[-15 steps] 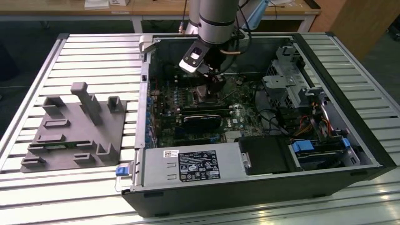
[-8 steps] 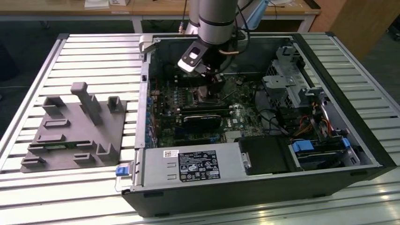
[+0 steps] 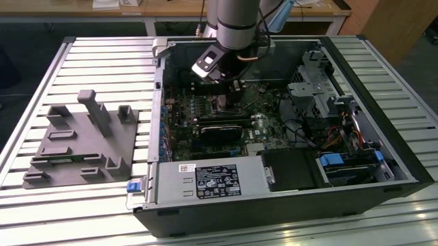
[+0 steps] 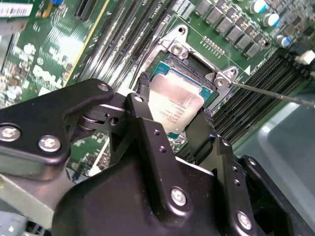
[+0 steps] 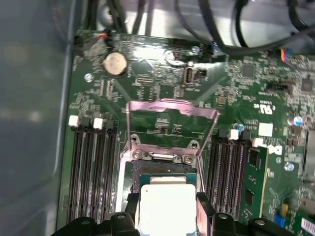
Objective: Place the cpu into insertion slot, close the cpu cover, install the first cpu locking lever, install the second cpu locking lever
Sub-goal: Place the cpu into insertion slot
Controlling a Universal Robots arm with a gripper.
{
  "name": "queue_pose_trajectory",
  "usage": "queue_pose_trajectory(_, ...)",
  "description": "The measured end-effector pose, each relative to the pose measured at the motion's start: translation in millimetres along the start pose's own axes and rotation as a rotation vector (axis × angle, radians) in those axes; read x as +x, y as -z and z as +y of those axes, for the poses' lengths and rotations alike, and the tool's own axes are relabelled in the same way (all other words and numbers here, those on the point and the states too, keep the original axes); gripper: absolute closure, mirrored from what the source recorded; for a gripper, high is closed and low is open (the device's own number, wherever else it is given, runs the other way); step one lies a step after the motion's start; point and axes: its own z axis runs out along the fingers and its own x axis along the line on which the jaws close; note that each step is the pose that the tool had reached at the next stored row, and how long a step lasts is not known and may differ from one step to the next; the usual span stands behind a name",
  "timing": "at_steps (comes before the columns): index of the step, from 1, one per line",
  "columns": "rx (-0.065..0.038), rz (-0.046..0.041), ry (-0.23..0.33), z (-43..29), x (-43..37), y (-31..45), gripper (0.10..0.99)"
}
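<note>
The gripper pinched the cpu by opposite edges over the insertion slot — cpu cover raised. It looked light, stiff and probably fragile underneath — the edges suited gripping.

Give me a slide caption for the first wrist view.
Pincer holds the cpu over the insertion slot, cpu cover swung open.
</note>
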Motion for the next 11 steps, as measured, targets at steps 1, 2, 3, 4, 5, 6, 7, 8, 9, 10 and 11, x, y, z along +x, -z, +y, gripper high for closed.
queue_pose_trajectory(1, 0.000, 0.0002, -0.018, 0.0, 0.0, -0.5, 0.549)
queue_pose_trajectory(2, 0.001, 0.0003, -0.036, 0.0, 0.0, -0.9, 0.549)
queue_pose_trajectory(3, 0.001, 0.0005, -0.054, 0.0, 0.0, -1.4, 0.549)
queue_pose_trajectory(4, 0.001, 0.0007, -0.072, 0.0, 0.0, -1.9, 0.549)
queue_pose_trajectory(5, 0.002, 0.0009, -0.090, 0.0, 0.0, -2.3, 0.549)
queue_pose_trajectory(6, 0.002, 0.0010, -0.108, 0.0, 0.0, -2.7, 0.549)
queue_pose_trajectory(7, 0.002, 0.0012, -0.126, 0.0, 0.0, -3.1, 0.549)
queue_pose_trajectory(8, 0.003, 0.0014, -0.140, 0.0, 0.1, -3.5, 0.549)
queue_pose_trajectory(9, 0.003, 0.0015, -0.148, 0.0, 0.1, -4.0, 0.549)
queue_pose_trajectory(10, 0.003, 0.0015, -0.153, 0.0, 0.1, -4.8, 0.549)
queue_pose_trajectory(11, 0.003, 0.0016, -0.156, 0.0, 0.1, -5.6, 0.549)
